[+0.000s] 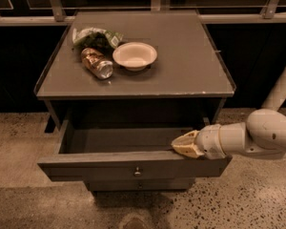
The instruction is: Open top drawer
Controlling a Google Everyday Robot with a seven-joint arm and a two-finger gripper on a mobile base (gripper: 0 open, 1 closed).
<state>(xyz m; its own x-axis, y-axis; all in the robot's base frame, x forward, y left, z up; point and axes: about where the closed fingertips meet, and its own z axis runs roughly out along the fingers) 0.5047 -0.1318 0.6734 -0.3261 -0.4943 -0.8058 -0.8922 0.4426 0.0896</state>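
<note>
Room inside top drawer point(109, 169), end effector point(180, 145) blocking right front rim

The arm point(257, 136) extends horizontally from the right, gripper point(182, 145) pointing left.

One raised front view looks down on cabinet point(190, 75), tool point(181, 145) lower right.

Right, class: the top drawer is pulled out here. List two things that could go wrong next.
1. The gripper sits at the right end of the top drawer, away from its knob; pulling there may skew or jam it.
2. The can lies on its side; a jolt might roll it.
</note>
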